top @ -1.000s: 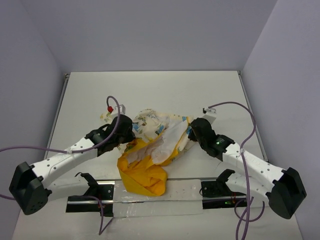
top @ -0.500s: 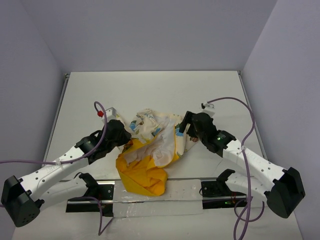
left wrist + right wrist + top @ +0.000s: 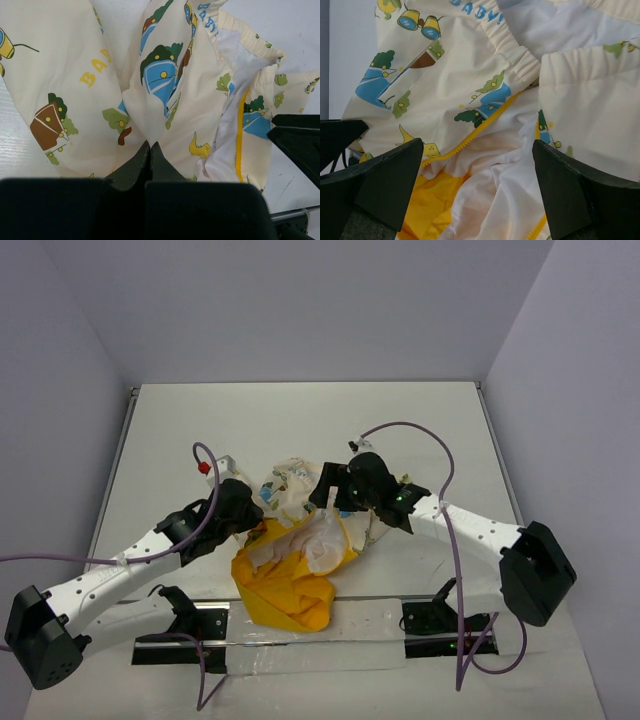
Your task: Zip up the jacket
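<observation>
Left gripper point(image 3: 243, 508), top view: clenched on the left edge of the jacket point(image 3: 300, 530), crumpled mid-surface point(image 3: 300, 420); right gripper point(image 3: 333, 496) spread over it. Left wrist: cream cloth is pinched between shut fingers point(image 3: 135, 167). Right wrist: open fingers are held above the yellow zip point(image 3: 470, 140).

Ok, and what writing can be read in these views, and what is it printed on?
"BABY!" - blue print on the jacket, cream cloth, right wrist view, letter tops cropped.
"BAB" - yellow print on the same cloth, left wrist view, rest lost in a fold.
"BAB" - second blue print, left wrist view, top edge, rest hidden.
Top view: prints too small to read.
</observation>
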Motion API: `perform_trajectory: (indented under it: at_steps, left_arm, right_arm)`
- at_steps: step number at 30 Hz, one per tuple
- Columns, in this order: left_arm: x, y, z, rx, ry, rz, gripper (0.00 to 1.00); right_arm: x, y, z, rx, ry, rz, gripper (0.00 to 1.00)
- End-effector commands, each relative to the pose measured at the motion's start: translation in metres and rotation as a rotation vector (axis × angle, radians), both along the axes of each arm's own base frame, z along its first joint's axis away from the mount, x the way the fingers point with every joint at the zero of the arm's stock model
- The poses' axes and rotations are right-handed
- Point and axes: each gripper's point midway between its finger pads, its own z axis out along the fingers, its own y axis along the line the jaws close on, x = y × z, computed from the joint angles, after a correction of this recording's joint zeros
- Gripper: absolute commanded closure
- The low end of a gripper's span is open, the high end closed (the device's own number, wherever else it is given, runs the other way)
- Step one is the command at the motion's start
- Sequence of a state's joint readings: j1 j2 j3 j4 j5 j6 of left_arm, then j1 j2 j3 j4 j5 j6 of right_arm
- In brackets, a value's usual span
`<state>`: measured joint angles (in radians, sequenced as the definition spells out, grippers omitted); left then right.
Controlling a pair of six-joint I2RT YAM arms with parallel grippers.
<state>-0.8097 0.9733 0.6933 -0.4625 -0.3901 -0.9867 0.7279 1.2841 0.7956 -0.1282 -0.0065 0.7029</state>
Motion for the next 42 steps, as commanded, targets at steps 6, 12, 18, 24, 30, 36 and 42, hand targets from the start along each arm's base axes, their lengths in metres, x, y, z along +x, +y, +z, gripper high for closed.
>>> perform_trajectory:
  at_steps: [6, 12, 18, 24, 30, 36, 42]
  left_arm:
    - [0.005, -0.003, 0.017, -0.034, -0.036, 0.004, 1.00]
    - [0.003, 0.000, 0.017, -0.028, -0.036, 0.004, 1.00]
    - [-0.004, 0.001, 0.011, -0.030, -0.031, -0.026, 1.00]
    - [-0.018, -0.010, -0.001, -0.061, 0.011, -0.117, 0.81]
    - [-0.016, -0.005, 0.012, -0.042, -0.009, -0.106, 0.05]
    - [-0.002, -0.011, 0.049, -0.044, -0.113, -0.128, 0.04]
    - [0.004, -0.045, 0.038, -0.042, -0.113, -0.276, 0.10]
  right_arm:
    - [0.029, 0.040, -0.014, 0.062, 0.069, -0.028, 0.04]
    - [0.039, 0.047, -0.038, 0.079, 0.098, -0.077, 0.22]
    - [0.047, 0.036, -0.019, 0.062, -0.014, -0.154, 0.87]
    - [0.048, 0.046, 0.004, 0.054, -0.109, -0.096, 1.00]
    - [0.047, 0.067, 0.019, 0.071, -0.148, -0.012, 1.00]
    - [0.046, 0.073, 0.018, -0.008, -0.094, -0.014, 1.00]
    - [0.036, 0.067, 0.021, -0.018, 0.004, -0.062, 1.00]
